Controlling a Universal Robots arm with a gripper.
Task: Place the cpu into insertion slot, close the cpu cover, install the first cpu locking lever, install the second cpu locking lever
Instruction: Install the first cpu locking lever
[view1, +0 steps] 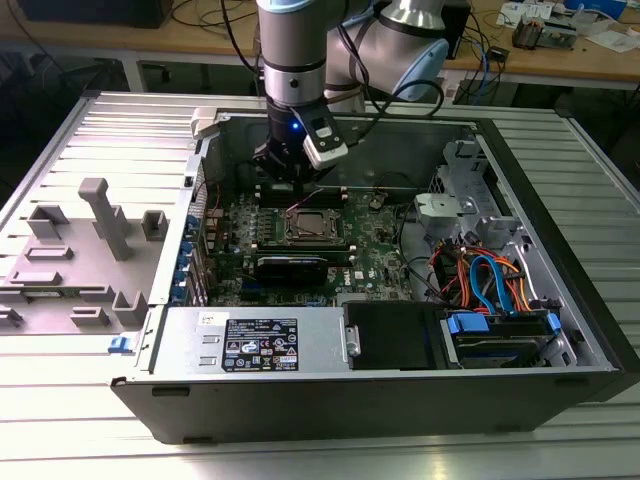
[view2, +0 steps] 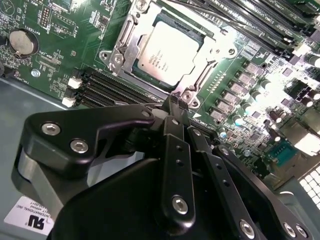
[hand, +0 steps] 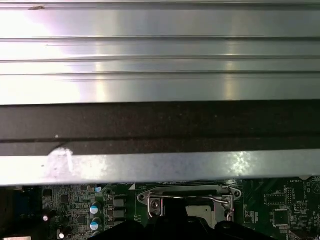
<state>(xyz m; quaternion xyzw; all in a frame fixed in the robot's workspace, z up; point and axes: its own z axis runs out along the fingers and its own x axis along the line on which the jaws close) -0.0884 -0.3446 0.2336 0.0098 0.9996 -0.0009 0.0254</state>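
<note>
gripper (view2: 173, 105) fingers look pinched narrow, holding nothing i can see, tips just beside the insertion slot (view2: 113, 58) corner. cpu (view2: 167, 52) sits inside the slot, cpu cover (view2: 216, 50) down over it (seemingly flat). my worry: tips skidding off the slot, gouging the surrounding motherboard (view2: 65, 65).

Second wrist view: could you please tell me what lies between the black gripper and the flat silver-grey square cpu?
In the second wrist view, the rim of the thin silvery metal cpu cover lies between the black gripper and the cpu.
</note>
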